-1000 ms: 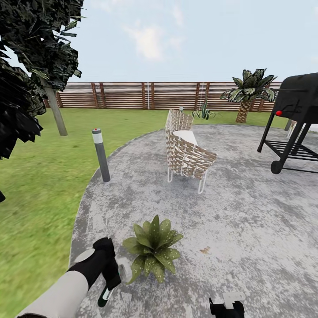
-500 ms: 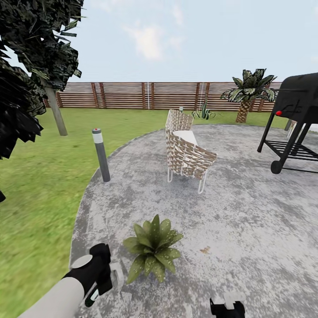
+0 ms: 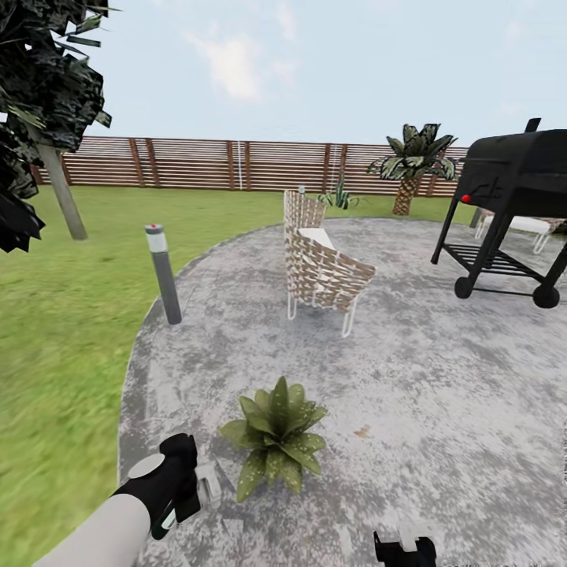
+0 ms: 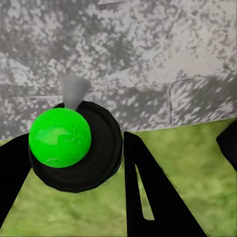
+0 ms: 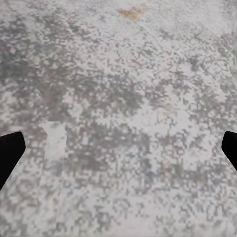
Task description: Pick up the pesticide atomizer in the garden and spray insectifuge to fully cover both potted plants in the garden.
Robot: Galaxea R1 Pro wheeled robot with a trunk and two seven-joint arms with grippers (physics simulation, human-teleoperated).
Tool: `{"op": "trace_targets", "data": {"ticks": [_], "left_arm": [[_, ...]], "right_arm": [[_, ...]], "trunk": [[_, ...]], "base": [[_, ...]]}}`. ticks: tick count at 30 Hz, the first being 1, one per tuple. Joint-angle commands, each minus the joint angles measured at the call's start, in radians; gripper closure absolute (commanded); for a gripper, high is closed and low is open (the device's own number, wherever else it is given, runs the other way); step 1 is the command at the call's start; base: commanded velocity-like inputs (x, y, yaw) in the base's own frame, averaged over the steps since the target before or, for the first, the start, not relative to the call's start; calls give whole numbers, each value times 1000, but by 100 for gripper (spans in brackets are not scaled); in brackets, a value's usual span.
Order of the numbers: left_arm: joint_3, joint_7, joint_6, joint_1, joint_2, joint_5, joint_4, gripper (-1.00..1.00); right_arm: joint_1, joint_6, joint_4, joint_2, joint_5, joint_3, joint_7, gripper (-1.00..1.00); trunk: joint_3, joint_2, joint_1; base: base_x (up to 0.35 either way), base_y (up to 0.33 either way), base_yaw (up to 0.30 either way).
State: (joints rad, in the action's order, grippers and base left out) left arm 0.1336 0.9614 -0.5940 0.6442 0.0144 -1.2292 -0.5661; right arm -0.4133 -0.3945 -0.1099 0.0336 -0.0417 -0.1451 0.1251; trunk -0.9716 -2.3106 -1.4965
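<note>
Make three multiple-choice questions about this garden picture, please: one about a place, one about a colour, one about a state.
1. Where does the potted plant stand?
A. on the grey patio
B. on the lawn
C. on the grill shelf

2. What colour is the grill?
A. white
B. black
C. red

3. What is the state of the right pincer?
A. shut on a bottle
B. shut on a leaf
C. open

Answers: 1 A, paving surrounds the plant; 2 B, body and legs are black; 3 C, its fingertips sit far apart with bare paving between.

Patio (image 3: 441, 394): rough mottled grey stone. Fence (image 3: 236, 164): wooden slats. Chair (image 3: 319, 268): woven wicker (white frame). Grill (image 3: 512, 177): matt black metal.
</note>
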Motion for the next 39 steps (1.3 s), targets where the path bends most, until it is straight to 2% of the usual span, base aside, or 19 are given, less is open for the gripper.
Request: {"op": "trace_targets", "data": {"ticks": [1,8,14,18,20,22,24,29,30,31,35,39], "left_arm": [[1,7,-6,0,0,-4,-1,100],[-1,7,-4,0,-2,-1,-3,100],[5,10,-5,8,-4,-1,-5,100],[6,20,-6,28,-6,-1,-6,100],[6,29,-6,58,-7,0,-6,100],[7,98,-6,126,-6,-1,-6,100],[8,141,-6,179,-4,-5,-6,100],[13,174,-6,257,-6,-15,-6,100],[13,198,-5,274,-8,-16,-6,100],[15,248,-3,300,-8,-24,-6,100],[14,289,-1,318,3,-79,-7,100],[14,293,-1,317,4,-88,-6,100]], "right_arm": [[-1,-2,1,0,-4,-8,5,-100],[-1,-2,1,0,-4,-8,5,-100],[-1,-2,1,2,-5,-8,5,-100],[-1,-2,1,3,-6,-8,5,-100],[-1,-2,1,3,-6,-8,5,-100],[-1,-2,1,3,-6,-8,6,-100],[-1,-2,0,3,-6,-8,6,-100],[-1,-1,1,3,-6,-8,5,-100],[-1,-1,1,3,-6,-8,5,-100],[-1,-1,1,3,-6,-8,5,-100],[-1,-2,1,3,-6,-8,5,-100],[-1,-2,1,2,-6,-8,6,-100]], "trunk": [[-1,0,0],[-1,0,0],[-1,0,0],[-1,0,0],[-1,0,0],[-1,0,0],[-1,0,0],[-1,0,0],[-1,0,0],[-1,0,0],[-1,0,0],[-1,0,0]], "base": [[48,75,-263],[2,9,-59],[-219,170,-17],[-229,237,-214],[-208,248,-258],[-192,257,-204],[-162,259,-57],[-71,185,-8],[-8,38,-1],[-3,12,0],[-1,3,0],[4,20,-20]]}}
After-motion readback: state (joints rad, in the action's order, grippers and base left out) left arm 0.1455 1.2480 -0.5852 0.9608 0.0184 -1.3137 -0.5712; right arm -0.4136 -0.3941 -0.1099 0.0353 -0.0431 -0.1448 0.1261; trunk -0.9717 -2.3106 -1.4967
